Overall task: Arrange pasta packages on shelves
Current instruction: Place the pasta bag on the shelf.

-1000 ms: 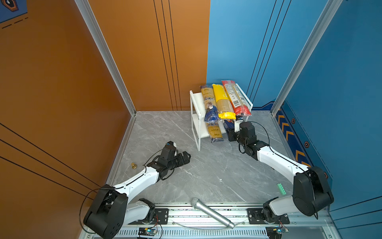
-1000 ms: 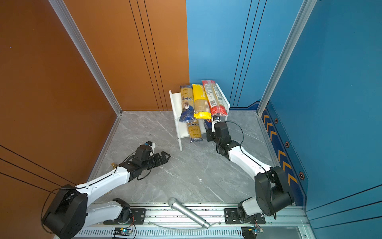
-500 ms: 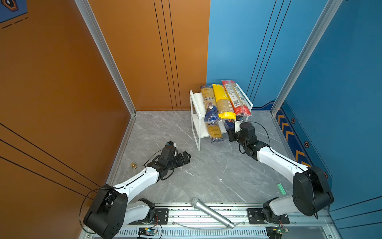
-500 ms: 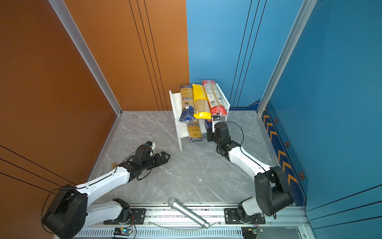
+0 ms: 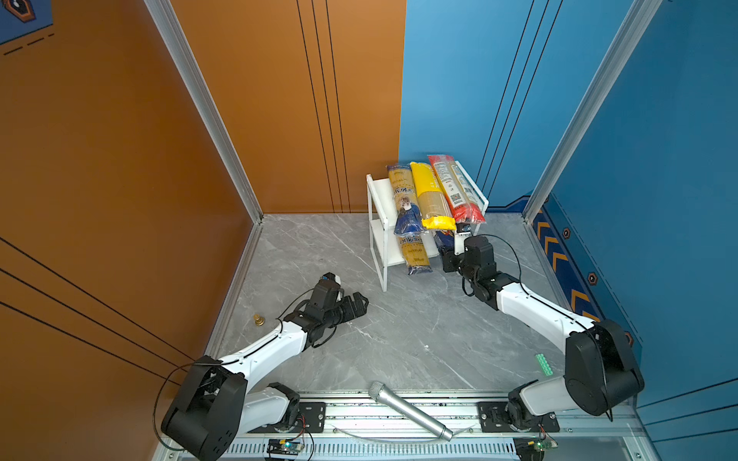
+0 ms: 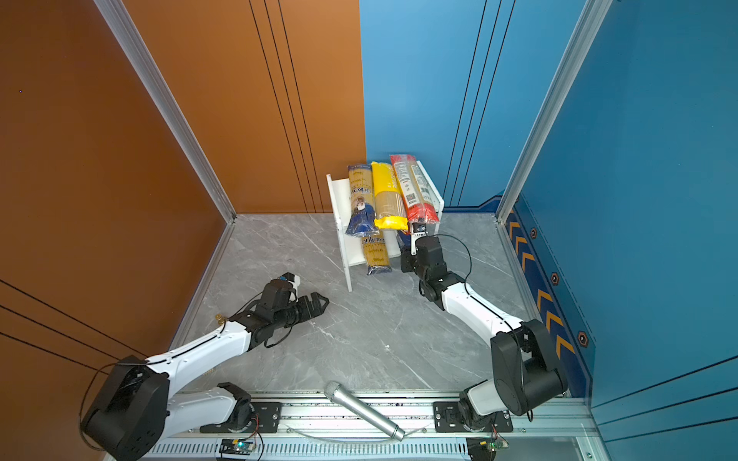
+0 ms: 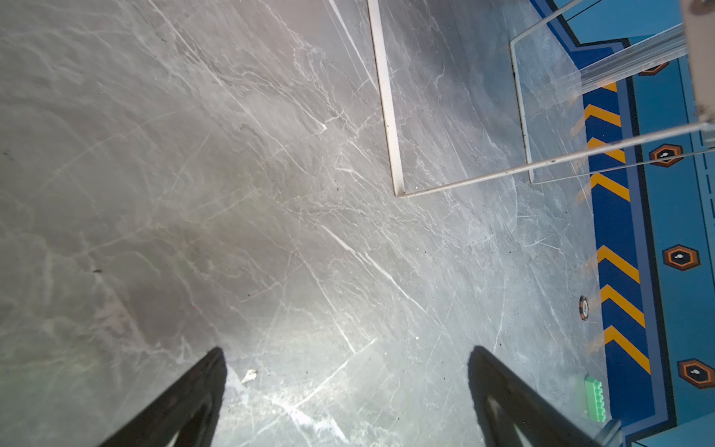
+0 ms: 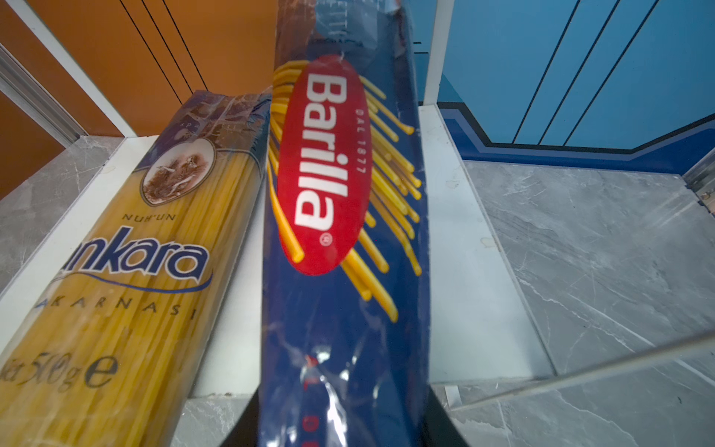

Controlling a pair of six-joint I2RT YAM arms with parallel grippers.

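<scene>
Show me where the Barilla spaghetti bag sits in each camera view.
Top view: Barilla bag, a dark blue sliver peeking out below the yellow bag.
Top view: same spot, under the yellow bag's near end.
Left wrist: not in it.
Right wrist: fills the middle.
Shared landmark: the lower ankara bag, right beside it.

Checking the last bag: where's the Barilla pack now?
Seen from the right wrist, the Barilla pack lies on the rack's lower shelf, right of the lower ankara bag, its near end in the right gripper.
</scene>
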